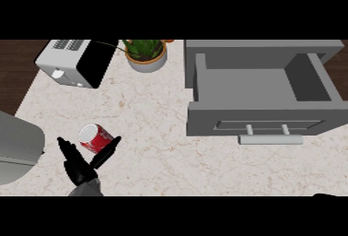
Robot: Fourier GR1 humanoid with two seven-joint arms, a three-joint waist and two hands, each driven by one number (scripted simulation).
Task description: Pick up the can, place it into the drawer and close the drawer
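Left hand lined up on the can, nothing grabbed yet

Left hand [83,167] has its fingers spread open around the red can [95,138] standing on the counter [156,152]. The grey drawer [262,83] is well off to the right, already open, so pickup, drop-in and closing are all left.

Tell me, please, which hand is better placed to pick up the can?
The left hand: its open fingers and thumb already flank the can, which stands on the counter. The right hand barely shows at the lower right edge, far from the can.
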